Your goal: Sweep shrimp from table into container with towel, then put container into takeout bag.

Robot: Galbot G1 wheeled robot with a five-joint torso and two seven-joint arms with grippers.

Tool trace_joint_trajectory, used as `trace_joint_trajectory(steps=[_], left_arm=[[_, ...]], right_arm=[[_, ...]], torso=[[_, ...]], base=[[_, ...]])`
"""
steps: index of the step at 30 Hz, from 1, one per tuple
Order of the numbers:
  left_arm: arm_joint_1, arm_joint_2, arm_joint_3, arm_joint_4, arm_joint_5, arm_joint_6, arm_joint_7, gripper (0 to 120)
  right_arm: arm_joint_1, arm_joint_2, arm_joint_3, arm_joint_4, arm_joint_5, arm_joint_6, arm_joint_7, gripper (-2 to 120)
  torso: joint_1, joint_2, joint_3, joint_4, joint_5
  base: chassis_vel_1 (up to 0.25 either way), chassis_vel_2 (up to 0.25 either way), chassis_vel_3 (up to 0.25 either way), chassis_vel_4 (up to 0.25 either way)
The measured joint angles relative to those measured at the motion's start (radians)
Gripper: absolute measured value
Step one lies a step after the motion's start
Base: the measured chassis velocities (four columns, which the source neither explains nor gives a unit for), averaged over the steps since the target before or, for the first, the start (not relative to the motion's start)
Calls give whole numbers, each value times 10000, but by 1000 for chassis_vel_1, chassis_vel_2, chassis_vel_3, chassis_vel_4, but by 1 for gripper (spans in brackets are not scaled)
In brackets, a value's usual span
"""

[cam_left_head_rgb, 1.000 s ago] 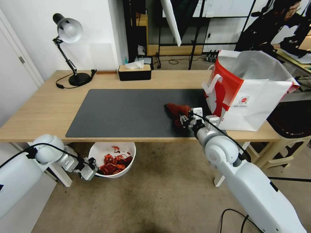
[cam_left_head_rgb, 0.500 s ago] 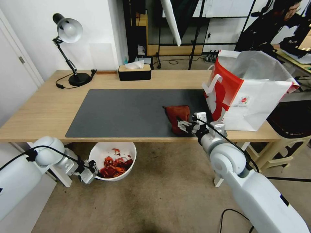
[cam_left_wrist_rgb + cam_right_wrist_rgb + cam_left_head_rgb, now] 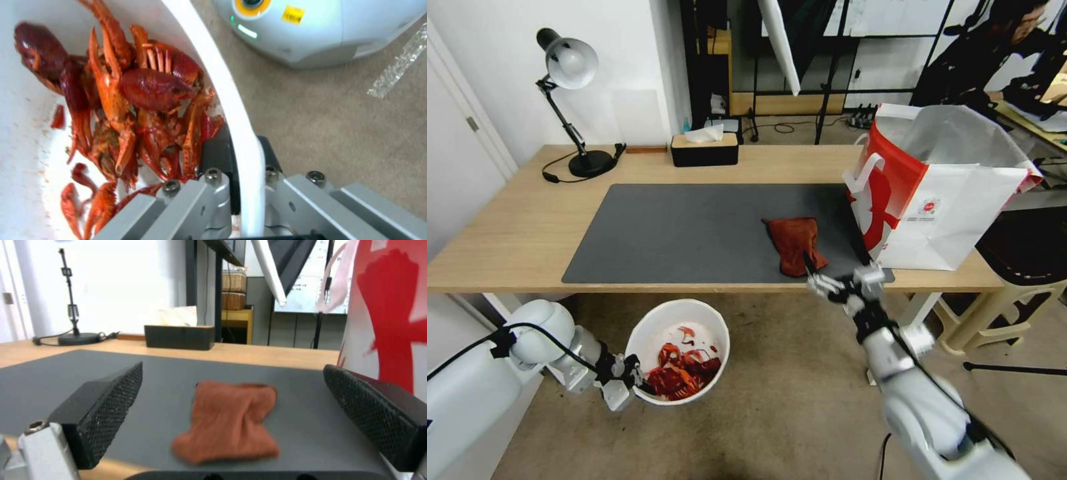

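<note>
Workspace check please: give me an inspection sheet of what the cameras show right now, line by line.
Surface: table with dark mat; no shrimp left on it.
Shrimp: piled inside the container.
Container: below the table's front edge, off the floor, its rim clamped by the left gripper.
Towel: crumpled on the mat beside the takeout bag.
Takeout bag: upright, mouth open, at the table's right end.
Clutter: desk lamp, black tissue box at the far edge.
Right gripper: open, empty, at the table's front edge near the towel.
Cables: lamp cord on the table; robot cable on the floor.
Surroundings: carpet; stool to the right.
</note>
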Motion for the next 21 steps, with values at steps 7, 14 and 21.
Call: trace_joint_trajectory(steps=[7,14,21], left_arm=[[1128,333,-472,-1500,-31,-63,-95,0],[1645,495,-1078,-2555,-362,44,-225,0],[871,754,-1446,-3366,-1797,726,-359,0]], right_arm=[[-2068,471,430,98,-625,1119,-373,100],[-2915,901,613,-541,-943,2193,-519,100],[-3347,1104,668,-1143,-1013,3068,-581,100]], torso=[[-1,0,0,3,-2],[0,0,0,7,-2],[0,0,2,3,-3]], base=[[0,0,0,0],[0,0,0,0],[0,0,0,0]])
